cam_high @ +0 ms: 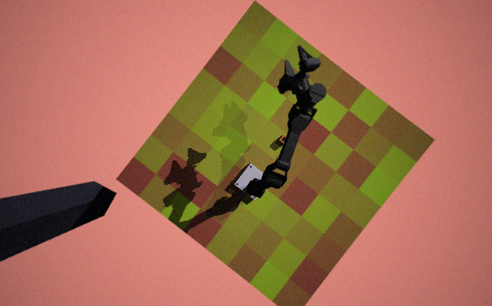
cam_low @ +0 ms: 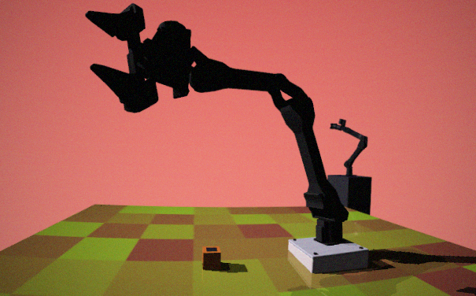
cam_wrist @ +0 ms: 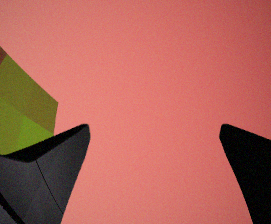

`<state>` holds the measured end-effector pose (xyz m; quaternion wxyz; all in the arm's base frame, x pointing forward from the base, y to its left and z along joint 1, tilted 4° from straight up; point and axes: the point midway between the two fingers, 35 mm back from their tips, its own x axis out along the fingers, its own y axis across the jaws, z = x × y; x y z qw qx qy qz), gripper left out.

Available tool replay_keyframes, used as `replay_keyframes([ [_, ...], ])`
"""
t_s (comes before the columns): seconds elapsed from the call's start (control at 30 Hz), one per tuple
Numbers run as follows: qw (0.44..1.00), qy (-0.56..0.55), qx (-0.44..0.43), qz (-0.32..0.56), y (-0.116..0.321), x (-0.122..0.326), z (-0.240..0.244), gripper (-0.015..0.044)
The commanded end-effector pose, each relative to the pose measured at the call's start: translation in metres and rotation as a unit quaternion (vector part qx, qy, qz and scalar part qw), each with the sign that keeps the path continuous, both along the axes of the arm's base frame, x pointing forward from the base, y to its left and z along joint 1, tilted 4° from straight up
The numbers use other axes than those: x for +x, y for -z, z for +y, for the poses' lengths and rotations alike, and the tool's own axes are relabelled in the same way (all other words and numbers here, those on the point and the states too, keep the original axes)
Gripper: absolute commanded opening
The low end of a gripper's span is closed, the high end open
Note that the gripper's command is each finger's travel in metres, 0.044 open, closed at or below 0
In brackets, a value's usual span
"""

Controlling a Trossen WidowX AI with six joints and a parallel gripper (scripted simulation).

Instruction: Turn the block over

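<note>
A small orange block (cam_high: 283, 139) (cam_low: 212, 261) stands on the chequered table (cam_high: 397, 171) (cam_low: 164, 277). Its top face carries a dark square mark, which faces up in the exterior view. In the top view the arm partly covers the block. My gripper (cam_high: 293, 54) (cam_low: 89, 40) (cam_wrist: 158, 131) is wide open and empty. It is high above the table and well away from the block, its fingers pointing roughly sideways. The block does not show in the wrist view.
The arm's pale base plate (cam_high: 249, 175) (cam_low: 341, 263) sits on the table to the right of the block in the exterior view. A dark pedestal (cam_low: 358, 194) with a small arm (cam_low: 358, 135) stands behind. A long dark beam (cam_high: 35, 228) shows at the left in the top view.
</note>
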<state>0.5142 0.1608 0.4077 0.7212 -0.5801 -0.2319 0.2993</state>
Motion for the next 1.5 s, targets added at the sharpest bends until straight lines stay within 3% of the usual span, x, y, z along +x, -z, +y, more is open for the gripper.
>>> replay_keyframes([
  [0.0, 0.964, 0.104, 0.080, 0.231, 0.072, 0.005, -0.035, 0.0440],
  [0.2, 0.866, 0.228, 0.153, 0.417, 0.140, -0.013, -0.073, 0.0440],
  [0.43, 0.688, 0.393, 0.220, 0.569, 0.212, -0.061, -0.118, 0.0440],
  [0.63, 0.502, 0.537, 0.254, 0.629, 0.259, -0.123, -0.154, 0.0440],
  [0.83, 0.329, 0.659, 0.260, 0.625, 0.285, -0.190, -0.179, 0.0440],
  [1.23, 0.323, 0.663, 0.260, 0.624, 0.286, -0.194, -0.177, 0.0440],
  [1.47, 0.323, 0.663, 0.260, 0.624, 0.321, -0.192, -0.180, 0.0440],
])
